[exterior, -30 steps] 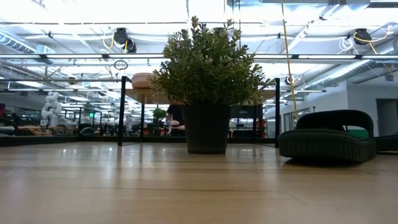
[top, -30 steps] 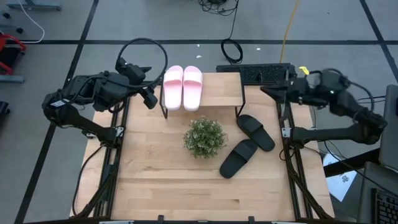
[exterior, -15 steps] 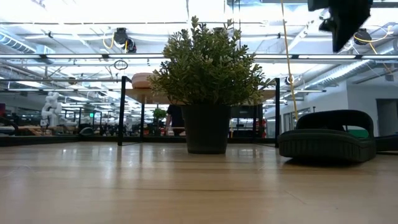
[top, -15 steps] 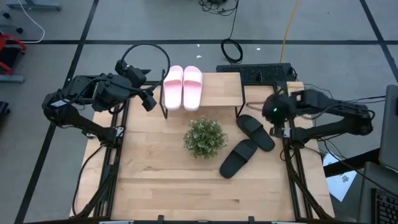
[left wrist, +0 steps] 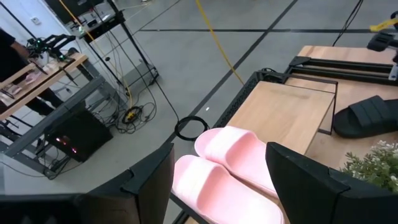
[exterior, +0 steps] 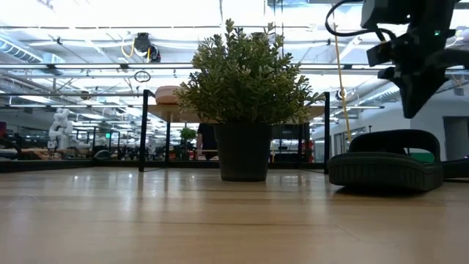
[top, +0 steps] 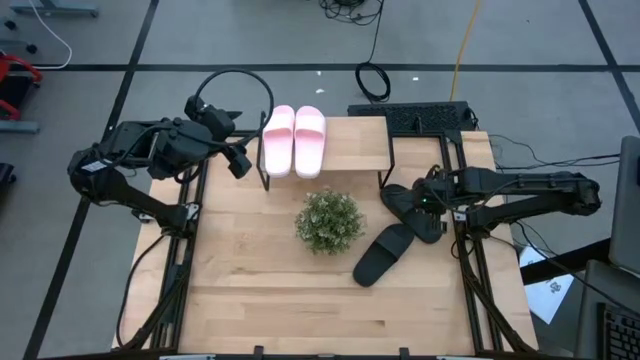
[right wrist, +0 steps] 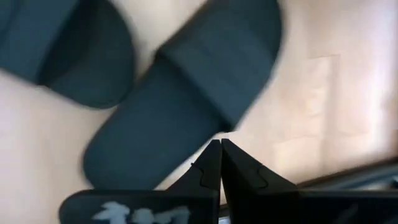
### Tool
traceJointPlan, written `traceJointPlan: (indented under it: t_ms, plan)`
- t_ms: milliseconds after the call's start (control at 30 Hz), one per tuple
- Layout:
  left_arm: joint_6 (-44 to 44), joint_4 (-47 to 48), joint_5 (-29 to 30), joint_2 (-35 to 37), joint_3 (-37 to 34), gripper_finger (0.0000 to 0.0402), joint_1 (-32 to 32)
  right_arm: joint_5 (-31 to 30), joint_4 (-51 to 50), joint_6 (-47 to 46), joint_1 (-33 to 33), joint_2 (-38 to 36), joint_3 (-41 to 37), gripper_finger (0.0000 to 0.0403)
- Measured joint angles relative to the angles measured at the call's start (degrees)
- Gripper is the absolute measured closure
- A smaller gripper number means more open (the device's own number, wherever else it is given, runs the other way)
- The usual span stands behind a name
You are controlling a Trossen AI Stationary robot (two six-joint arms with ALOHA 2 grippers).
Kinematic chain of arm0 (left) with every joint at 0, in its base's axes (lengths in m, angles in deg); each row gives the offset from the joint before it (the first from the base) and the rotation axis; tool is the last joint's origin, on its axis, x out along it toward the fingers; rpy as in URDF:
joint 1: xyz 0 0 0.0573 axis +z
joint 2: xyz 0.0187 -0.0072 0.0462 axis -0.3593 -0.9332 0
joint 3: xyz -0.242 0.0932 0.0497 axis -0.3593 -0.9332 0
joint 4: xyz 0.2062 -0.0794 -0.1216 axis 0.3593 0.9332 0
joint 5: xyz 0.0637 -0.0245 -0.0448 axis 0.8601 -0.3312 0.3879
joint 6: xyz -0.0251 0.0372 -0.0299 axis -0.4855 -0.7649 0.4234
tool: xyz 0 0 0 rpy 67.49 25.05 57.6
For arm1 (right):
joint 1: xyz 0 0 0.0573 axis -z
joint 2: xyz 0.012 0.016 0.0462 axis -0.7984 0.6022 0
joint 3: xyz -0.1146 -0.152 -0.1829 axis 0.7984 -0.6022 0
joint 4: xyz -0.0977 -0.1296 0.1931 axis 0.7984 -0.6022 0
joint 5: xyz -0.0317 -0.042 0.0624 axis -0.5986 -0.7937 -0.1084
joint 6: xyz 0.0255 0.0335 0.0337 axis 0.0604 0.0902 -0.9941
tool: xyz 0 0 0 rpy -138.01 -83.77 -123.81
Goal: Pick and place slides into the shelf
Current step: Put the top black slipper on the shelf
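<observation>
presently: right gripper point(top: 424, 203) down over the upper black slide point(top: 403, 206), just beside the shelf's point(top: 350, 145) right legs; fingertips point(right wrist: 219, 163) pressed together, holding nothing. second black slide point(top: 381, 254) flat on the table point(top: 250, 290), near the potted plant point(top: 329, 220). pink pair point(top: 293, 140) side by side on the shelf top. left gripper point(top: 238, 160) parked at the shelf's left edge, fingers point(left wrist: 149, 180) spread apart, empty.

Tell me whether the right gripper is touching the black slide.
Apart. The low view shows the right gripper hanging above the black slide, with background visible between them.
</observation>
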State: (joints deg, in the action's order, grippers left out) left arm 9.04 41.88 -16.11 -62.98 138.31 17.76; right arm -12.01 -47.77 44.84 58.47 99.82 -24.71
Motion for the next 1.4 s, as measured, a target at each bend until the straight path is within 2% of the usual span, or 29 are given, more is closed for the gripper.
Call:
traceJointPlan:
  t_ms: [133,367,700,1200,1400]
  plan:
    - [0.0,0.0,0.0,0.0,0.0,0.0146,0.0,-5.4,1.2,-0.8,0.0,-0.1,0.2,0.0403]
    - [0.5,0.0,0.0,0.0,0.0,0.0146,0.0,-5.4,5.5,0.8,0.0,-0.1,0.3,0.0403]
    - [0.7,0.0,0.0,0.0,0.0,0.0146,0.0,6.5,7.7,7.0,0.0,-0.1,0.3,0.0403]
    - [0.8,0.0,-0.1,0.0,0.0,0.0146,0.0,6.4,7.9,9.5,0.0,-0.1,0.3,0.0402]
    - [0.7,0.0,-0.1,0.0,0.0,0.0146,0.0,6.4,7.8,11.4,0.0,-0.1,0.3,0.0366]
